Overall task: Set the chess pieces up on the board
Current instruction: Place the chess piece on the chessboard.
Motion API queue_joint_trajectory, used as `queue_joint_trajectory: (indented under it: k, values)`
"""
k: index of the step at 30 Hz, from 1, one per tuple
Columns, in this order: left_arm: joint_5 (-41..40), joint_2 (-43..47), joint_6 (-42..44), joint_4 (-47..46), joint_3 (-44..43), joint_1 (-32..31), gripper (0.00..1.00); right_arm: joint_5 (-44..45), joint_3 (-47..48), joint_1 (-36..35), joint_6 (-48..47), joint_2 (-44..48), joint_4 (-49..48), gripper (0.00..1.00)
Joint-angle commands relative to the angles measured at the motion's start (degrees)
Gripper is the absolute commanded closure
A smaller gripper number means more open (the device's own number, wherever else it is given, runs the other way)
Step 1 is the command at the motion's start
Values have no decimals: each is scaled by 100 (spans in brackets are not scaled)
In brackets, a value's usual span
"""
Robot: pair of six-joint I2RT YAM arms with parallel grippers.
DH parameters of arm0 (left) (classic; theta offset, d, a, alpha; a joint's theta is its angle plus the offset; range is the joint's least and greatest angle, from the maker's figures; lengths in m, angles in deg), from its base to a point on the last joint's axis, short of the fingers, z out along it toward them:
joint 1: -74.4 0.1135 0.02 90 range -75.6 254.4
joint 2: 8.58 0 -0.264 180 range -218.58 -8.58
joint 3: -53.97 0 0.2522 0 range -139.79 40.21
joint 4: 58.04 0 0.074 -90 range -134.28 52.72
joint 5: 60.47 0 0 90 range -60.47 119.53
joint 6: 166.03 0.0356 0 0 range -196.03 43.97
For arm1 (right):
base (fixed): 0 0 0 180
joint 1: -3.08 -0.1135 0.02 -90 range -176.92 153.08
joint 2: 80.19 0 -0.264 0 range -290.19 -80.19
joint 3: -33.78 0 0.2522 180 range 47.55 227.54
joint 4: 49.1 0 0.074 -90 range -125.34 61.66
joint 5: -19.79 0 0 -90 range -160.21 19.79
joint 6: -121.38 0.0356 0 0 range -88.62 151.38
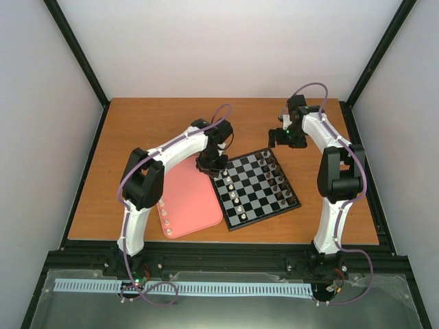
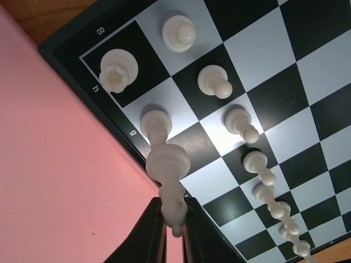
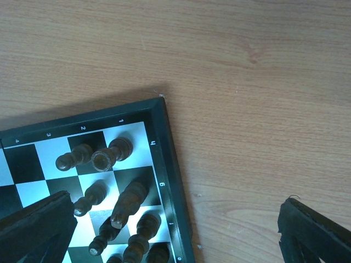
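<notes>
Wooden table [image 1: 137,123] | left claw [image 2: 173,211] pinching cream piece [image 2: 167,161] | right claw [image 3: 175,224] spread wide

top: high overview | wrists: close, facing down | shared: board [image 1: 257,192]

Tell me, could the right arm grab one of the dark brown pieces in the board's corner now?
Probably yes. The right gripper hangs open over that corner of the board, with nothing between it and the dark brown pieces. They stand crowded, though, so a finger might knock a neighbour.
</notes>
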Motion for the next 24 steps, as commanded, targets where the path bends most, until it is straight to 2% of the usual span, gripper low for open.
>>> queue_joint_trajectory:
  k: [1, 24]
  values:
    - [74, 16, 6, 65, -164, -122, 99, -21, -63, 90, -50, 201, -84, 0]
    - [159, -214, 163, 71, 106, -252, 96, -59, -55, 140, -45, 137, -118, 0]
